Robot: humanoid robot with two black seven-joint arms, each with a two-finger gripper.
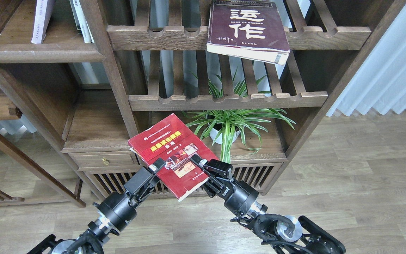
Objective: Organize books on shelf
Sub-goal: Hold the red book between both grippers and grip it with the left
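Both black arms rise from the bottom edge of the head view and meet at the red book [174,155], held tilted in the air in front of the bookcase's lower drawers. On the left, the left end effector [156,168] is clamped on the red book's near-left edge, one finger showing on top of the cover. On the right, the right end effector [197,161] touches the cover's right part with a finger lying on it; it is clenched on the book. Behind the book, a potted spider plant [228,123] stands on a low ledge of the bookcase. Higher up, the thick maroon book [248,30] with big white characters lies flat on a slatted rack [160,37], its near corner jutting past the front rail. At the upper left, the lavender-white book [42,19] stands leaning on the shelf [44,54], a solid dark-brown board, beside other upright volumes [81,21].
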